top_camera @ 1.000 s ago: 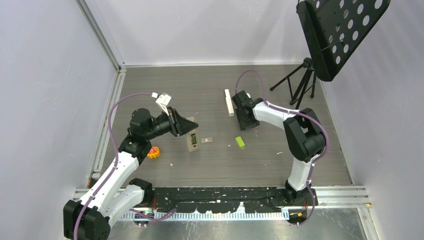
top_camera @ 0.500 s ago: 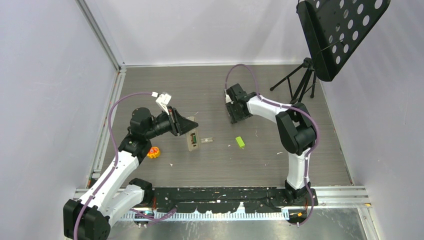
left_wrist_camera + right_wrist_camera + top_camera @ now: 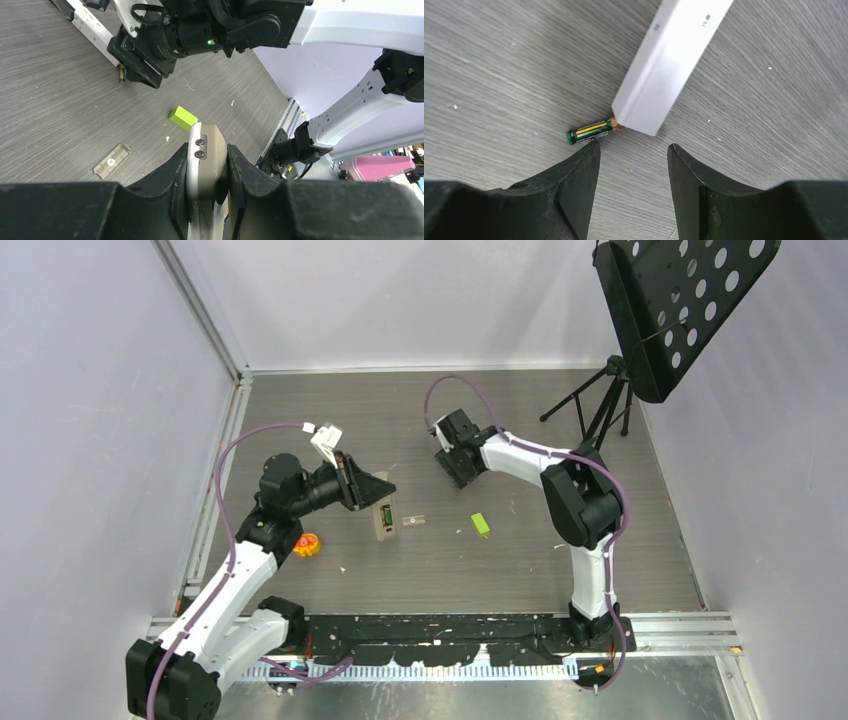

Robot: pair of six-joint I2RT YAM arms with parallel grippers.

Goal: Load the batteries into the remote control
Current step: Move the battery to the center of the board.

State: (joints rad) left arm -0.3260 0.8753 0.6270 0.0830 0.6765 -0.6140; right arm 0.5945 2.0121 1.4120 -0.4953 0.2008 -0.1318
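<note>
The beige remote control (image 3: 206, 167) is gripped by the left gripper (image 3: 207, 152), its jaws closed narrowly on the remote's two sides. From overhead it is seen held over the table (image 3: 520, 570). Whether its lower end touches the surface cannot be told.

On the far side, the right gripper (image 3: 634, 155) is held close to the wood-grain top, jaws spread well apart, nothing caught between them. A dark battery (image 3: 591, 131) with a green and yellow label is seen lying flat just beyond the tip of the finger (image 3: 574, 172) on the left of the wrist view. One end of the battery is pressed against the corner of a long white remote (image 3: 669, 65). Contact between finger and battery cannot be confirmed.

Between the two arms, a bright green block (image 3: 481, 524) and a small flat cover plate (image 3: 414, 521) are seen lying on the table, set apart from each other.
</note>
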